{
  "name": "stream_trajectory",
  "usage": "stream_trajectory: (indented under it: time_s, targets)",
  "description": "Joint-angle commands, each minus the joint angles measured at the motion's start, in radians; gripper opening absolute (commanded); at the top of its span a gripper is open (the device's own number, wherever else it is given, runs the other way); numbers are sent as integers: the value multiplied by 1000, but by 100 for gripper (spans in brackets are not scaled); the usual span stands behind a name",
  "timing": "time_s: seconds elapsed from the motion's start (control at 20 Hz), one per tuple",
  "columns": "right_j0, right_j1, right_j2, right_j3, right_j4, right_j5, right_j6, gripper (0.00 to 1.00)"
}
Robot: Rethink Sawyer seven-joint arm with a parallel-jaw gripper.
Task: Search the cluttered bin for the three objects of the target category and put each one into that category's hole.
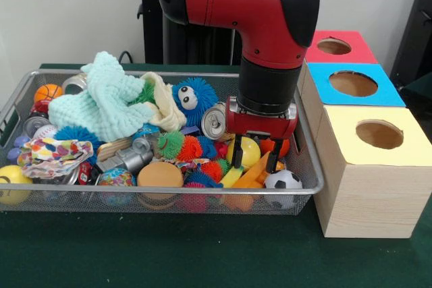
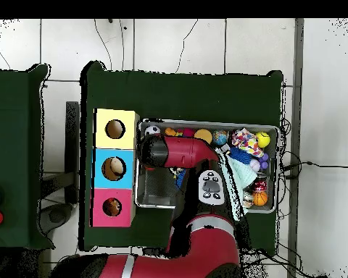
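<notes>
Black fingers of the gripper (image 1: 255, 160) hang parted into the wire bin (image 1: 307, 160) at its end nearest the boxes, one finger (image 1: 237, 152) on each side of a yellow ball (image 1: 247, 150); whether the pads touch it I cannot tell, and nothing looks lifted. Just below the tips lie an orange piece (image 1: 253, 175), a yellow banana-shaped toy (image 1: 231, 177) and a small soccer ball (image 1: 283, 180) against the bin's front corner. A silver can (image 1: 214, 121) sits just beside the wrist.

Toward the bin's middle: spiky rubber balls, green (image 1: 170, 144), orange (image 1: 191, 148) and a blue one with eyes (image 1: 194, 99), plus a tan disc (image 1: 160, 175) at the front rim. A pale mint knitted cloth (image 1: 104, 102) heaps over the far side; a yellow smiley ball (image 1: 12, 183) sits at the far front corner.

Outside the bin rim, touching or nearly so, stand three boxes in a row: yellow-topped (image 1: 378, 136), blue-topped (image 1: 352, 84), red-topped (image 1: 335, 46), each with a round hole. Green table (image 1: 169, 254) lies bare along the front edge. In the overhead view the arm (image 2: 178, 150) covers the bin's box-side end.
</notes>
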Motion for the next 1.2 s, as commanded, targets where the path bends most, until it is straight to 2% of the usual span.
stream_trajectory:
  time_s: [0.05, 0.55, 0.65, 0.8, 0.95, 1.2]
  targets:
    - [-26, 18, 109, 10, -44, 38, -1, 100]
    - [-17, 95, 92, -6, -57, -99, 65, 100]
    - [-17, 94, 92, -6, -55, -101, 66, 100]
    - [-2, 85, 66, -48, -53, -48, 52, 100]
    - [-8, 112, 67, -161, -50, 34, 2, 100]
    - [-14, 250, 74, -409, -40, 118, -31, 100]
